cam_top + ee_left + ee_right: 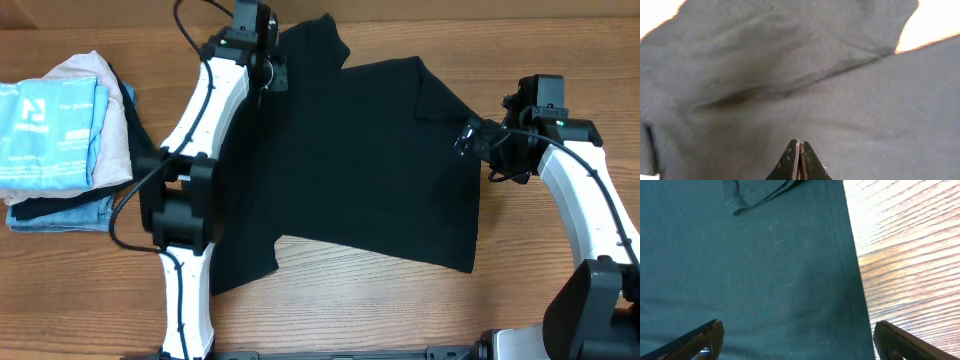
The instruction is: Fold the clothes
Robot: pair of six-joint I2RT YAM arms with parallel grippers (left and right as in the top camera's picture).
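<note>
The left end effector (799, 162) is closed, its two fingers pressed tip to tip. The left wrist view shows dark fabric all around them, but not whether a fold is pinched between them. It sits at the far left corner of the black shirt (360, 170), where a sleeve (312, 42) juts out towards the back of the desk (400, 310). A deep crease (740, 97) runs across the cloth just ahead of the fingertips. That suggests the fabric here is bunched or slightly lifted rather than lying flat, which would fit a corner being held ready for folding.

The right end effector (797, 342) is open, with its fingers spread wide. It is poised over the shirt's right edge, where the stitched hem (846, 260) meets bare wood. One finger is over the cloth and the other over the desk, so the jaws straddle the edge. This looks like the position for closing on that edge.

The shirt lies spread across the middle of the desk, mostly flat, with its lower left sleeve (245, 265) trailing beside the left arm. With one arm at each far corner, I judge that the shirt is being lined up for its first fold and is not yet folded.

A pile of folded clothes (60, 130) sits at the left edge, right next to the shirt, probably finished pieces kept out of the working area.
</note>
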